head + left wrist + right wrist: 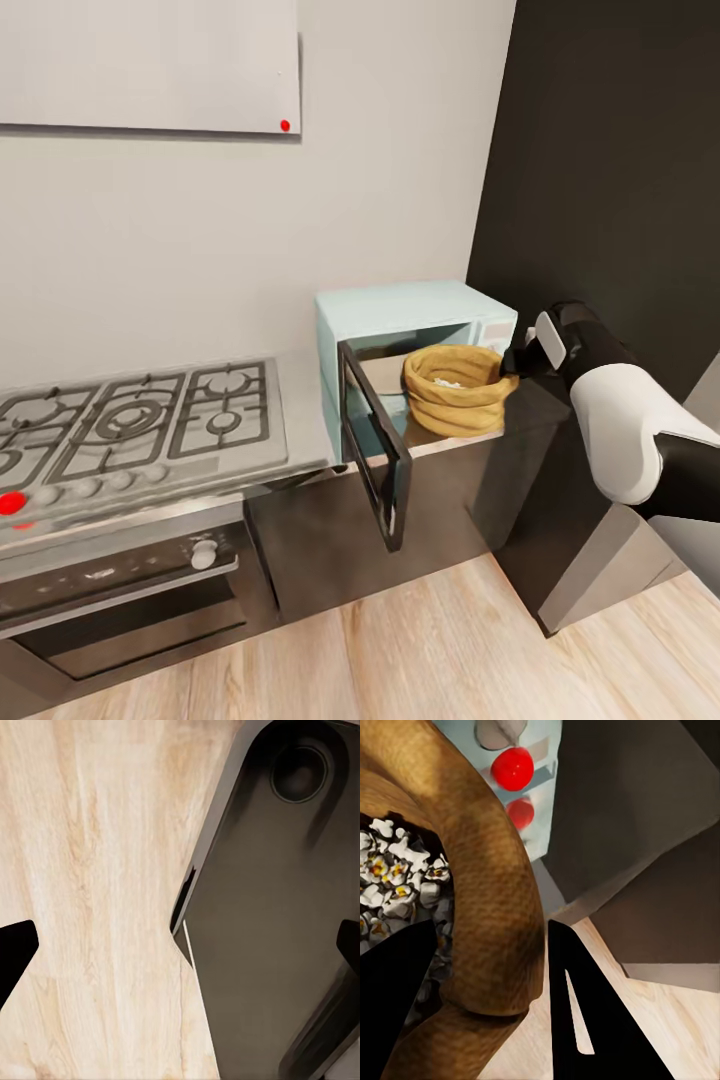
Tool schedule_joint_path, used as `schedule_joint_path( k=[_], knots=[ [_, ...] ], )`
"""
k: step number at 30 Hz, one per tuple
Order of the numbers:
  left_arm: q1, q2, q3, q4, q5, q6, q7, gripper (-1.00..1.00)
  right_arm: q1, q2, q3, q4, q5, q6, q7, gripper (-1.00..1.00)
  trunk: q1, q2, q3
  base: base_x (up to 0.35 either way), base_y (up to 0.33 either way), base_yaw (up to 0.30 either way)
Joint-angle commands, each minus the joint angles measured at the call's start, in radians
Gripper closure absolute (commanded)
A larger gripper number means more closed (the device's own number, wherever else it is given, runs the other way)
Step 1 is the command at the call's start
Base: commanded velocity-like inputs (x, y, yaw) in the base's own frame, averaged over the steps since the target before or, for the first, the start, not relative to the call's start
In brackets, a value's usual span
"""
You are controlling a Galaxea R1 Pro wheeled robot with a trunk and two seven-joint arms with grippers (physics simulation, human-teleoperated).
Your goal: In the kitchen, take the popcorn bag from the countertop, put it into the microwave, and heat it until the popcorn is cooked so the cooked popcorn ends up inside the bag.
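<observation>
Right gripper (491,997): my fingers straddle the rolled rim of the popcorn bag (502,892), one dark finger inside the mouth, the other outside the wall, clamped on the rim. In the head view I see the gripper (512,362) at the bag's right edge, in front of the microwave.
Popcorn bag (455,390): upright, tan, ring-folded, mouth up. It sits in front of the microwave's open cavity, at the sill, over the countertop edge. I cannot tell whether its base rests on anything.
Popcorn (394,874): white puffed pieces with yellow centres, heaped inside the bag.
Microwave (400,310): pale blue box on the countertop (300,400), against the wall.
Microwave door (375,455): dark glass, swung wide open toward me, left of the bag.
Microwave control panel (529,765): just beside the bag, with a grey knob and a red dot (512,769).
Hob (130,420): gas burners set in the countertop, left of the microwave, with an oven (110,590) below.
Left gripper (180,945): fingers spread apart, nothing between them, hanging over the wood floor (90,870) and a dark part of my base (277,915), well away from the microwave.
</observation>
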Motion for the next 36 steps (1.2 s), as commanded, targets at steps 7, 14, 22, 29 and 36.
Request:
schedule_joint_path(
  k=[7,14,22,29,36],
  knots=[
    [0.0,0.0,0.0,-0.001,0.003,-0.002,0.002,-1.0,-0.001,-0.001,-0.007,-0.001,0.009,0.003,0.003,1.0,0.0,-0.001,-0.001,0.013,0.0,0.0],
    [0.0,0.0,0.0,-0.001,0.003,-0.002,0.002,-1.0,-0.001,0.0,-0.008,-0.001,0.009,0.003,0.003,1.0,0.0,-0.001,-0.001,0.0,0.0,0.0],
    [0.0,0.0,0.0,-0.001,0.003,-0.002,0.002,-1.0,-0.001,0.002,-0.008,-0.001,0.009,0.003,0.003,1.0,0.0,-0.001,-0.001,0.0,0.0,0.0],
    [0.0,0.0,0.0,-0.001,0.003,-0.002,0.002,-1.0,-0.001,0.005,-0.01,-0.002,0.009,0.003,0.004,1.0,0.0,-0.001,-0.001,0.0,0.0,0.0],
    [0.0,-0.002,0.0,-0.001,0.003,-0.002,0.002,-1.0,-0.001,0.003,-0.009,-0.002,0.009,0.003,0.003,1.0,0.0,-0.001,-0.001,0.0,0.107,0.0]
  ],
)
